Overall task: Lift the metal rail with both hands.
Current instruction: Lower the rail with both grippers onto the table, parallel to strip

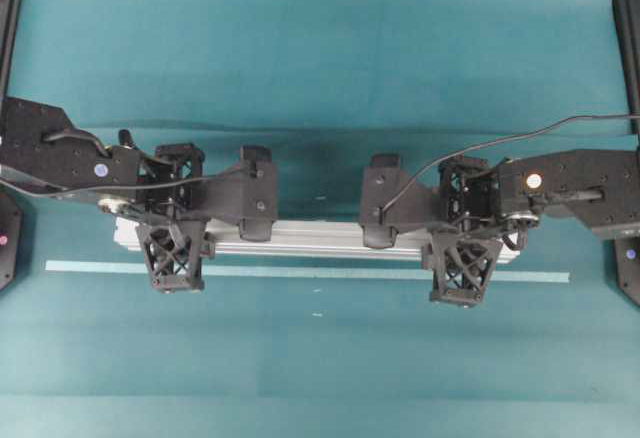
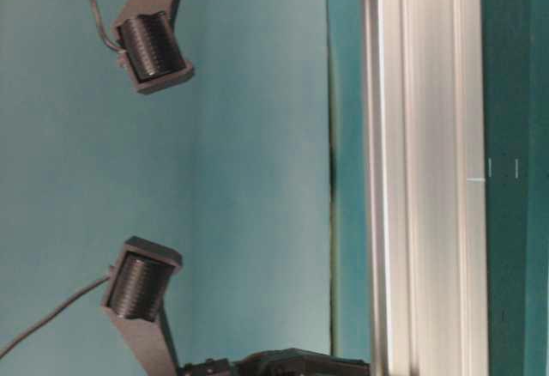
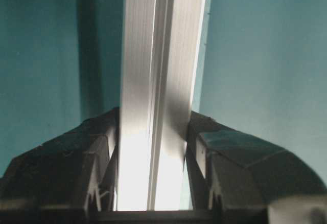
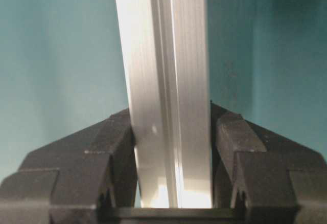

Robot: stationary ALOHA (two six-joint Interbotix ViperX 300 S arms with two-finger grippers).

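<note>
From overhead, the left black lattice-framed end effector (image 1: 176, 248) and the right black lattice-framed end effector (image 1: 464, 258) are seen pinching the long silver grooved aluminium rail (image 1: 315, 236) near its two ends, just beyond the thin pale tape strip (image 1: 300, 271) on the teal bench (image 1: 320, 358). At table level, the rail appears clear of the bench. In both wrist views, fingers (image 3: 97, 157) (image 4: 115, 147) are pressed against the rail's sides. Both ends should be raised together so the rail stays level.

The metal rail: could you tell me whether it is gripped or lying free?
Gripped: both wrist views show the metal rail pinched between fingers, left claw and right claw.
</note>
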